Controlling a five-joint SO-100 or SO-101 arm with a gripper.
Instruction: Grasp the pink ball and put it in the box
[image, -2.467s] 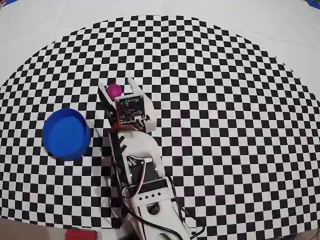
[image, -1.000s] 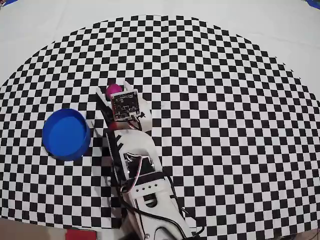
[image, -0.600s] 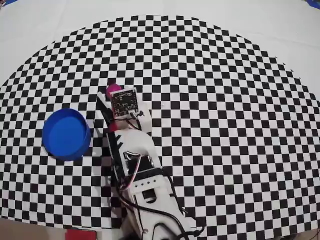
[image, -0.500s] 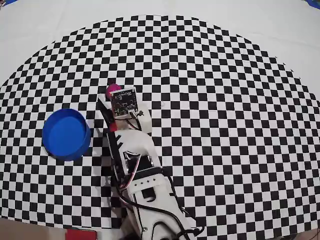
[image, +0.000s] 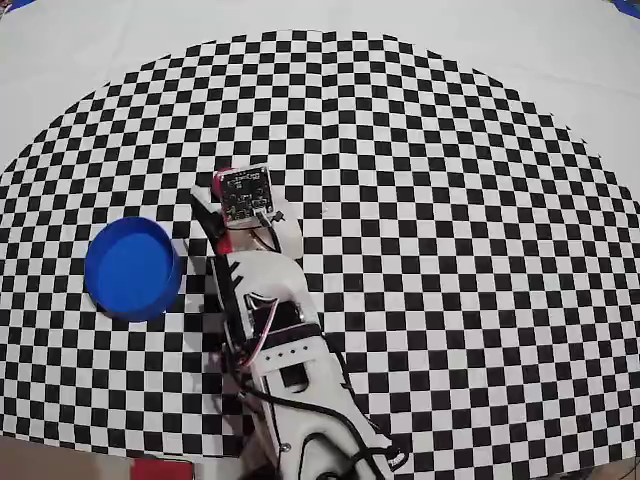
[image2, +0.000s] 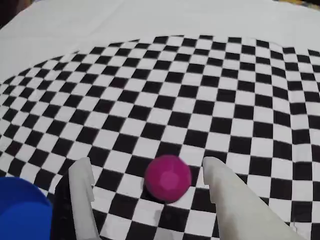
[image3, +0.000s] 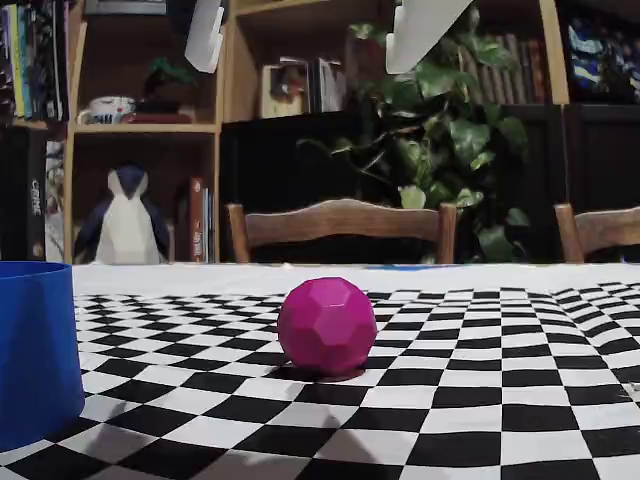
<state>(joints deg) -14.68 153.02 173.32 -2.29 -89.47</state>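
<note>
The pink ball (image2: 168, 178) rests on the checkered cloth between my open gripper's (image2: 145, 161) two white fingers, nearer the right finger (image2: 220, 185) than the left finger (image2: 82, 190). Neither finger touches it. In the fixed view the ball (image3: 328, 327) sits on the cloth and the gripper (image3: 300, 68) hangs well above it, jaws wide apart. The blue box (image: 130, 265) stands open and empty left of the arm; it also shows at the lower left in the wrist view (image2: 22, 210) and the fixed view (image3: 35, 350). In the overhead view the wrist board (image: 246, 193) covers most of the ball.
The arm (image: 275, 330) reaches in from the bottom edge of the overhead view. The checkered cloth (image: 450, 250) spreads wide to the right and far side. Chairs (image3: 340, 225), shelves and a plant stand behind the table.
</note>
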